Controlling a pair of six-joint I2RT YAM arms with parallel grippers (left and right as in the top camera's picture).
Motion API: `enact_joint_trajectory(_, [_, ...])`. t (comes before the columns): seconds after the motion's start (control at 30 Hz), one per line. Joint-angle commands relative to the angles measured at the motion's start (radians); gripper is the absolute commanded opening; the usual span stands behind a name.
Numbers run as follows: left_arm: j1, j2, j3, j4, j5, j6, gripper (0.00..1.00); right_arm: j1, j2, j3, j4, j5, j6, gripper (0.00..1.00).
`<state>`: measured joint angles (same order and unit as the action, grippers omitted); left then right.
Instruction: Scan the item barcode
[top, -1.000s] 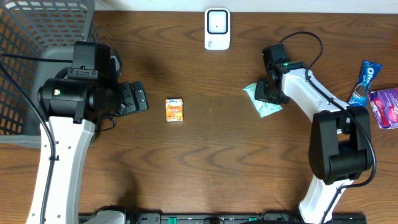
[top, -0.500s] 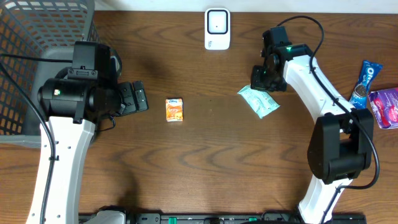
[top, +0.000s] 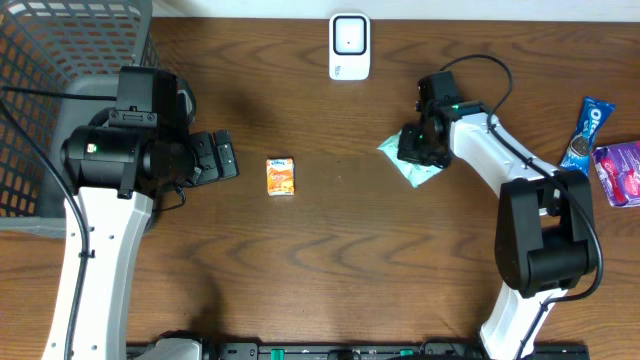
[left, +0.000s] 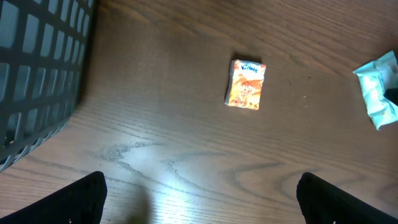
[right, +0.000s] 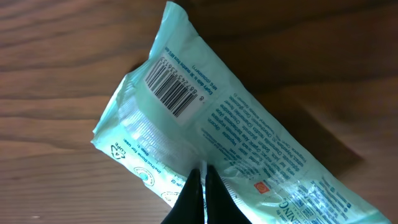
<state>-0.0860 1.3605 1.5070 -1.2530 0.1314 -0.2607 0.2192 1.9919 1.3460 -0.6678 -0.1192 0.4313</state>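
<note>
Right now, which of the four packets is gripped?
The pale teal packet, pinched in the shut right gripper, barcode showing. The orange packet, Oreo pack and purple pack lie apart, untouched.

Dark, glossy wood-grain table (top: 330, 260)

A dark brown wood-grain table (top: 340, 260) carries a small orange rectangular packet (top: 280, 177) near its middle. Beyond that packet and slightly right, at the far edge, sits a white rounded plastic scanner (top: 349, 45). Far to the packet's left stands a grey plastic mesh basket (top: 40, 60). To its right is a pale green plastic pack (top: 422, 174); whether it rests flat on the wood is unclear. Well beyond that, at the right edge, lie a blue foil biscuit packet (top: 588, 132) and a purple plastic pack (top: 620, 172), just beside each other.
</note>
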Motion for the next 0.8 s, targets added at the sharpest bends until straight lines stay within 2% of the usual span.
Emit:
enact_joint_trajectory(0.0, [0.003, -0.002, 0.02, -0.003, -0.006, 0.013, 0.98, 0.04, 0.017, -0.017, 0.014, -0.074, 0.016, 0.01])
enact_joint_trajectory(0.33, [0.003, -0.002, 0.02, -0.003, -0.006, 0.013, 0.98, 0.05, 0.017, 0.042, -0.016, -0.064, 0.006, 0.03])
enact_joint_trajectory(0.57, [0.003, -0.002, 0.02, -0.003, -0.006, 0.013, 0.98, 0.05, 0.018, 0.035, -0.183, 0.158, -0.002, 0.04])
enact_joint_trajectory(0.77, [0.003, -0.002, 0.02, -0.003, -0.006, 0.013, 0.98, 0.048, 0.018, 0.002, -0.219, 0.245, -0.002, 0.01])
